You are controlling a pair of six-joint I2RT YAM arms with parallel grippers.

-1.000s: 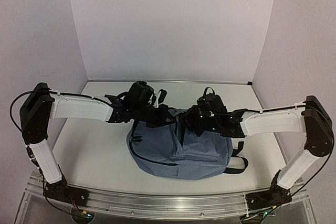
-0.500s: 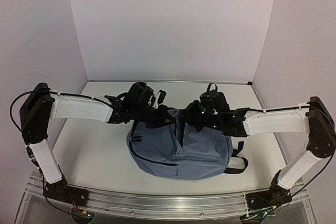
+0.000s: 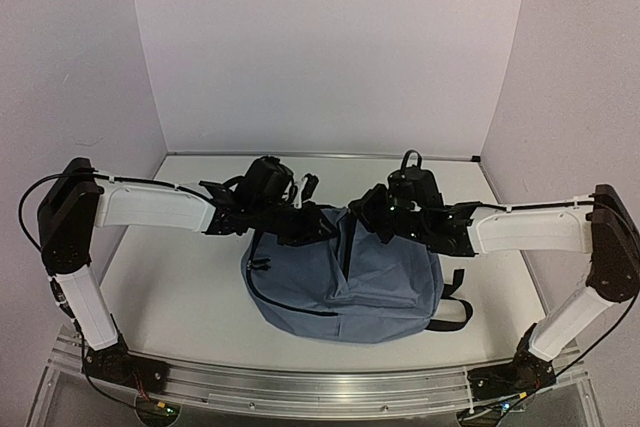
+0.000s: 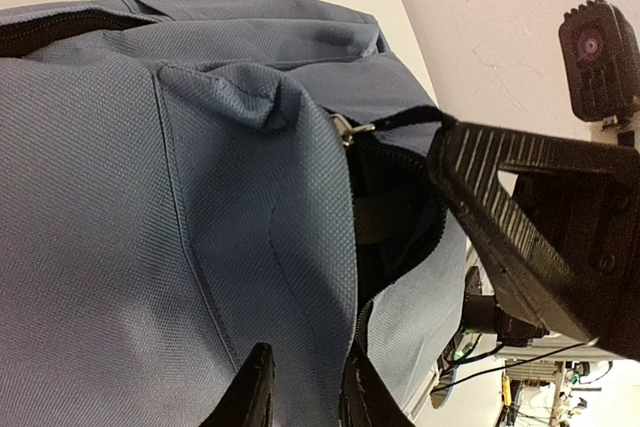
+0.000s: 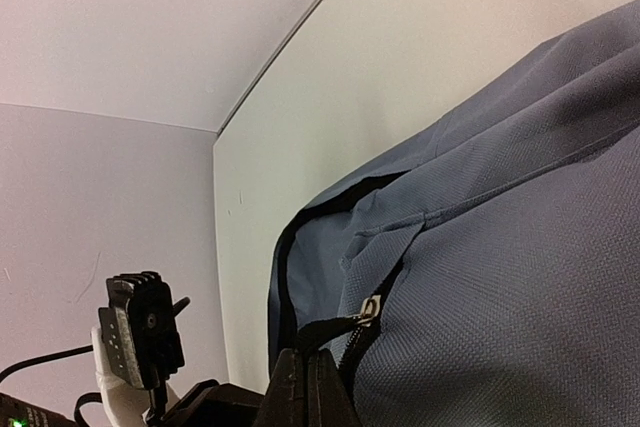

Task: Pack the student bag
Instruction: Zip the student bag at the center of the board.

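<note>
Zipper pull in right gripper — student bag part-open.

The right gripper is moving back toward the far wall and going up a little. It is pinching the black zipper pull and taking it along. The right arm's wrist is lifting, and its elbow is sliding out to the right. More of the student bag is showing under that arm.
</note>
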